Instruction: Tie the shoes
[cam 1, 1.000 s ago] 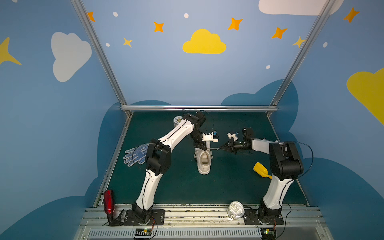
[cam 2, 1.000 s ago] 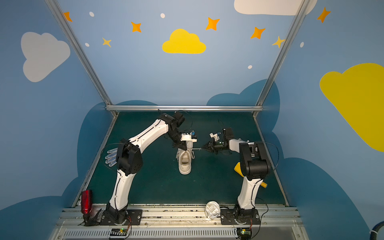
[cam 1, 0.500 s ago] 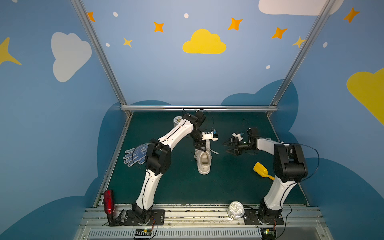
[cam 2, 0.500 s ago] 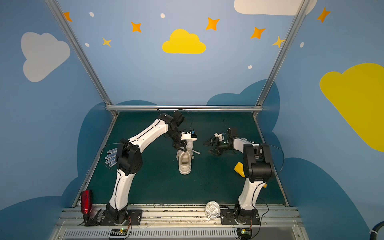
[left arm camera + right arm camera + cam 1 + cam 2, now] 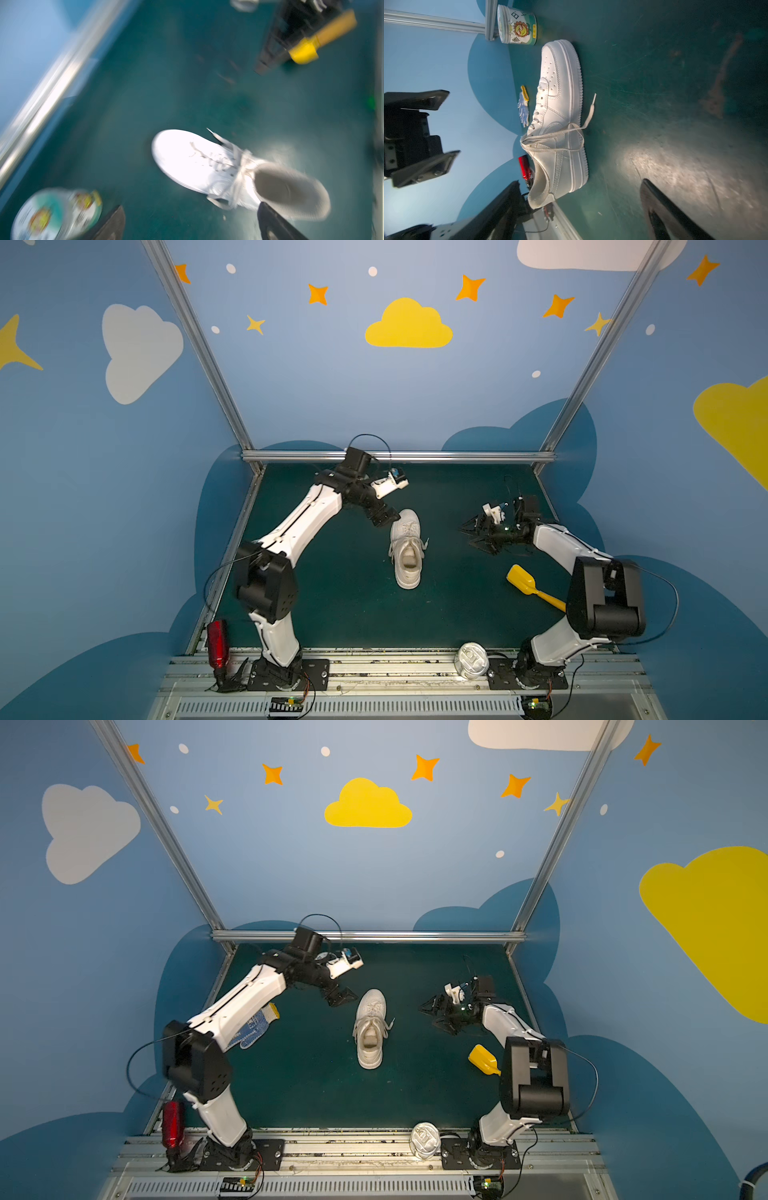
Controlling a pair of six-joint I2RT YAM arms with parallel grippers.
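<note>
On the dark green worktop [image 5: 332, 614], a white low-top sneaker [image 5: 407, 549] is set between the left pincer [image 5: 343, 997] and right pincer [image 5: 467, 536], both spread wide and empty. Its flat white laces [image 5: 556, 137] are best left unsnagged during any withdrawal.

A single white low-top sneaker [image 5: 405, 549] is seen upright on its thick ribbed sole [image 5: 577, 99] near the middle of the dark green mat [image 5: 332, 601], toe pointed to the far side. A pale beige insole [image 5: 409, 559] is exposed. The flat white laces [image 5: 558, 136] are crossed at the top eyelets, with a loop draped down one side and one end laid on the mat.
</note>
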